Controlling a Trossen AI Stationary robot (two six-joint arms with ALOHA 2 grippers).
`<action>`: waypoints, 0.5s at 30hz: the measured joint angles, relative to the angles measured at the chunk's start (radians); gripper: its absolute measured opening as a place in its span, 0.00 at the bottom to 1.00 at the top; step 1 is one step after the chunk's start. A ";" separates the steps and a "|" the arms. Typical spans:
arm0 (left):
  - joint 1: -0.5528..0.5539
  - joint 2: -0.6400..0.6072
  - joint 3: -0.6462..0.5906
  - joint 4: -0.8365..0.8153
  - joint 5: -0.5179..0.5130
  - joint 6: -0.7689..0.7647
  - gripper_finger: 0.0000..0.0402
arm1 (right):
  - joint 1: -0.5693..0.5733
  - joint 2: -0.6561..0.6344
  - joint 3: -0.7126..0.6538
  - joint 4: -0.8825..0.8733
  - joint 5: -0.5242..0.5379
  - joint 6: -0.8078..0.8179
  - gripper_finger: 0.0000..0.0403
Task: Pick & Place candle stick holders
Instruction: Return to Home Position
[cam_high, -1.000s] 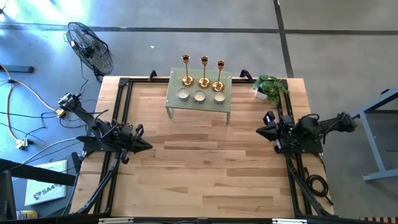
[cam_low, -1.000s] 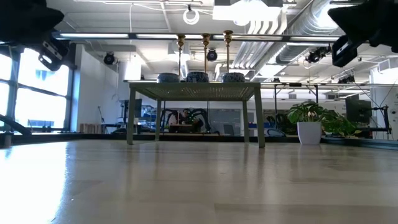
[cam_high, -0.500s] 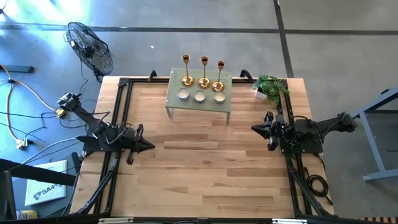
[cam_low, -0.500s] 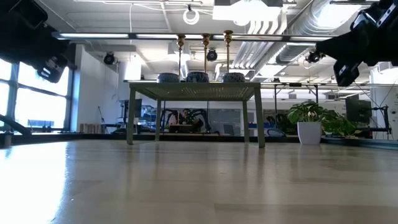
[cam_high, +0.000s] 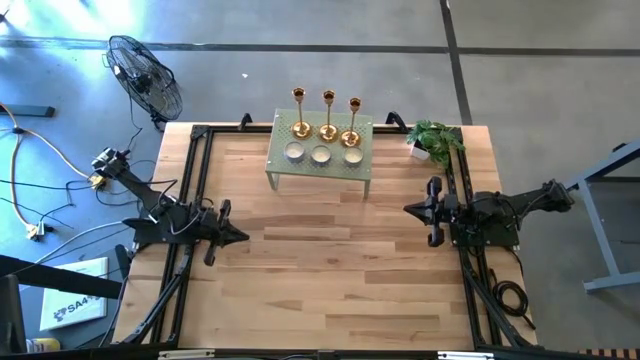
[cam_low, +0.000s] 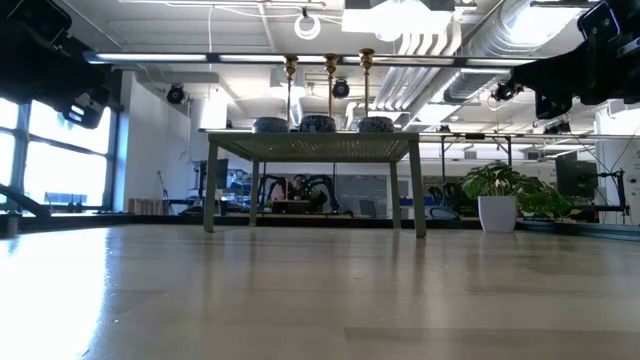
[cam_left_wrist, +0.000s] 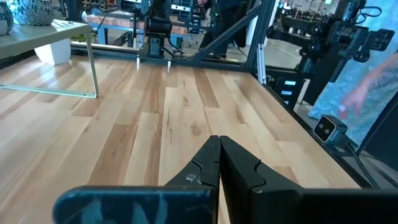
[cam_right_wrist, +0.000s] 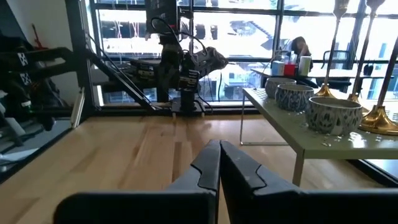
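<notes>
Three gold candle stick holders (cam_high: 326, 117) stand upright in a row, on their round bases, at the back of a small green stand (cam_high: 276, 162) at the table's far middle; they also show in the low view (cam_low: 330, 92). My left gripper (cam_high: 243, 236) is shut and empty at the table's left side, above the wood (cam_left_wrist: 219, 155). My right gripper (cam_high: 407, 209) is shut and empty at the table's right side (cam_right_wrist: 219, 155), pointing toward the table's left.
Three small patterned bowls (cam_high: 320, 154) sit along the stand's near edge, in front of the candlesticks. A potted plant (cam_high: 436, 140) stands at the far right corner. Black frame rails (cam_high: 190, 180) run along both table sides. Bare wood lies between the arms.
My right gripper has swung toward the table's left and a little toward its far edge, straightening out. My left gripper has turned slightly. The candlesticks have stayed still.
</notes>
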 joint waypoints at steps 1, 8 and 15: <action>0.000 0.000 0.000 0.000 0.000 0.000 0.00 | 0.000 0.000 0.000 0.000 0.000 -0.001 0.01; 0.000 0.000 0.000 0.000 0.000 0.000 0.00 | 0.000 0.000 0.000 0.000 0.000 0.001 0.00; 0.000 0.000 0.000 0.001 0.000 0.000 0.00 | 0.000 0.000 0.000 0.000 0.000 0.001 0.02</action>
